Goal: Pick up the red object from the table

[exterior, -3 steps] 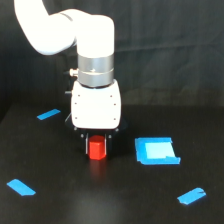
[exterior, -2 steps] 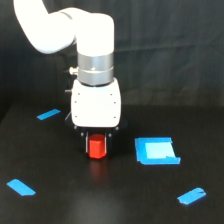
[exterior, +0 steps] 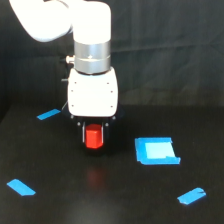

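While we look across the black bench (exterior: 60, 205) in the exterior view, we see the white arm (exterior: 75, 22) reaching down from the upper left, its silver collar (exterior: 92, 56) sitting above a boxy white gripper (exterior: 94, 137) that points straight down. Between the two dark fingers (exterior: 105, 134) sits the red block (exterior: 93, 138), its upper end tucked just under the white body and its lower end showing below the finger tips. We judge the fingers to be closed narrowly on the block, one on each side and touching it. Under the block we see a faint reddish glow on the dark surface, with a dark gap between it and the block's lower edge, so the block looks raised a little off the bench, though we cannot be sure of the gap from this angle. Near the block, toward the exterior view's right, lies the blue square patch (exterior: 157, 151), with a paler middle, flat on the bench and apart from the gripper. We count three blue tape strips as well: one (exterior: 48, 114) behind the gripper toward the exterior view's left, one (exterior: 21, 187) in the near left corner, and one (exterior: 192, 195) in the near right, all well apart from the block. Behind the bench hangs a black backdrop (exterior: 170, 50).
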### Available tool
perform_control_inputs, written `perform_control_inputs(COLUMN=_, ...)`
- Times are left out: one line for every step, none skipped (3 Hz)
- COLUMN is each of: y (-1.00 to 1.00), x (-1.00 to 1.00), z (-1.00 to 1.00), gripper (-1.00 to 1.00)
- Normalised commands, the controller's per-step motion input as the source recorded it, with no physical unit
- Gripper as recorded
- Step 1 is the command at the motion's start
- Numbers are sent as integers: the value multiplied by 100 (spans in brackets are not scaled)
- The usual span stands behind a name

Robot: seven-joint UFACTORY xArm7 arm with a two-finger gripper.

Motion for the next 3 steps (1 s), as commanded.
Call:
perform_control_inputs(y=1, x=10, z=100, gripper=-100)
perform_control_inputs(y=-3, x=23, z=98, gripper=-100)
perform_control_inputs(y=-14, x=29, z=89, gripper=-96)
